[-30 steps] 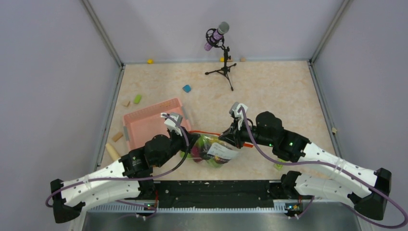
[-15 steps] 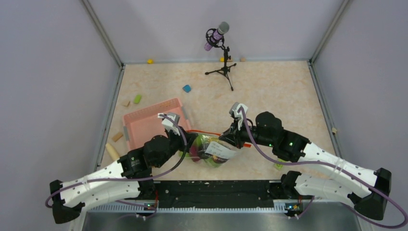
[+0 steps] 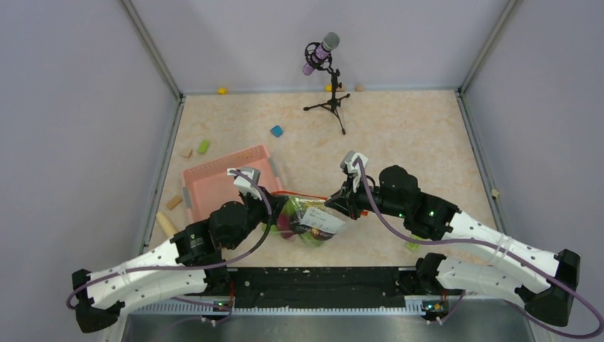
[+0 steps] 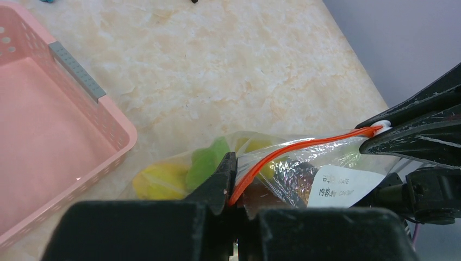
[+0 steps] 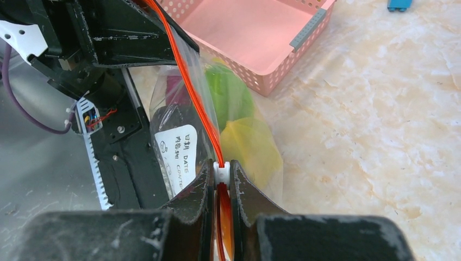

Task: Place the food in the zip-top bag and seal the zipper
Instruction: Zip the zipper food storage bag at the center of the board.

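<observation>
The zip-top bag (image 3: 311, 222) lies between both arms, holding the food: a green piece (image 4: 209, 160), a yellow piece (image 4: 157, 182) and a dark maroon piece (image 5: 176, 87). The orange-red zipper (image 4: 304, 145) is stretched taut between the grippers. My left gripper (image 4: 237, 187) is shut on the zipper's left end, beside the basket (image 3: 221, 178). My right gripper (image 5: 221, 166) is shut on the white slider (image 5: 221, 174) at the other end of the strip. In the top view the left gripper (image 3: 276, 208) and right gripper (image 3: 340, 203) flank the bag. The bag's white label (image 5: 176, 149) faces the arm bases.
The pink basket stands just left of the bag. A microphone stand (image 3: 329, 85) is at the back. A blue block (image 3: 276, 131), a green block (image 3: 204, 146) and tan blocks (image 3: 174, 202) lie scattered at left. A small green piece (image 3: 412, 246) lies by the right arm.
My left arm has drawn a little to the left with the zipper end, pulling the strip through the slider. The right gripper has stayed put on the slider.
</observation>
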Controlling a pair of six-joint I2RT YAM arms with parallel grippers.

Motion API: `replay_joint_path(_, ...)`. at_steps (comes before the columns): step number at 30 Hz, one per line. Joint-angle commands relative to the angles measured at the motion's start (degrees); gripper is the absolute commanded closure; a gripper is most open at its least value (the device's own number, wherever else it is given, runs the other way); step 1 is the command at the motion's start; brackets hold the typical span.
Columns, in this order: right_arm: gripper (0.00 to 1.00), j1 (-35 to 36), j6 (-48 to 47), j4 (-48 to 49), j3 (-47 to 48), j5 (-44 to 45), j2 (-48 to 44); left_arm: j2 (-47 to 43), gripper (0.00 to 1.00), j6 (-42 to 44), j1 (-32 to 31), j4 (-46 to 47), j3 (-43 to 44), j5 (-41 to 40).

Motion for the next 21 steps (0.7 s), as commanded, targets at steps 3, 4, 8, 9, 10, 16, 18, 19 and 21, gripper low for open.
replay_joint_path(3, 1.0, -0.55, -0.15, -5.0, -0.01, 3.84, -3.8, -1.82, 1.0, 0.99, 2.01, -6.86, 1.54, -16.84)
replay_joint_path(4, 1.0, -0.53, -0.19, -5.01, -0.01, 3.84, -3.76, -1.94, 1.0, 0.78, 2.06, -7.08, 1.5, -17.16)
replay_joint_path(8, 1.0, -0.54, -0.19, -4.99, -0.01, 4.08, -3.85, -2.63, 1.0, 0.04, 2.01, -7.79, 1.53, -18.73)
replay_joint_path(9, 1.0, -0.57, -0.15, -4.99, -0.06, 4.1, -3.95, -2.89, 1.0, -0.17, 2.02, -8.02, 1.56, -19.16)
replay_joint_path(10, 1.0, -0.51, -0.12, -5.04, -0.09, 4.11, -3.95, -3.24, 1.0, -0.34, 2.04, -8.26, 1.56, -19.49)
replay_joint_path(16, 1.0, -0.53, -0.09, -5.0, -0.1, 4.37, -3.97, -5.11, 1.0, -1.06, 2.06, -9.09, 1.23, -21.04)
replay_joint_path(18, 1.0, -0.56, -0.09, -5.06, -0.1, 4.33, -3.95, -5.6, 1.0, -1.41, 2.05, -9.32, 1.13, -21.52)
replay_joint_path(19, 1.0, -0.57, -0.08, -5.03, -0.1, 4.36, -4.0, -5.7, 1.0, -1.53, 2.01, -9.45, 1.13, -21.74)
replay_joint_path(21, 1.0, -0.56, -0.04, -5.0, -0.1, 4.44, -3.95, -5.95, 1.0, -1.63, 2.05, -9.58, 1.11, -21.99)
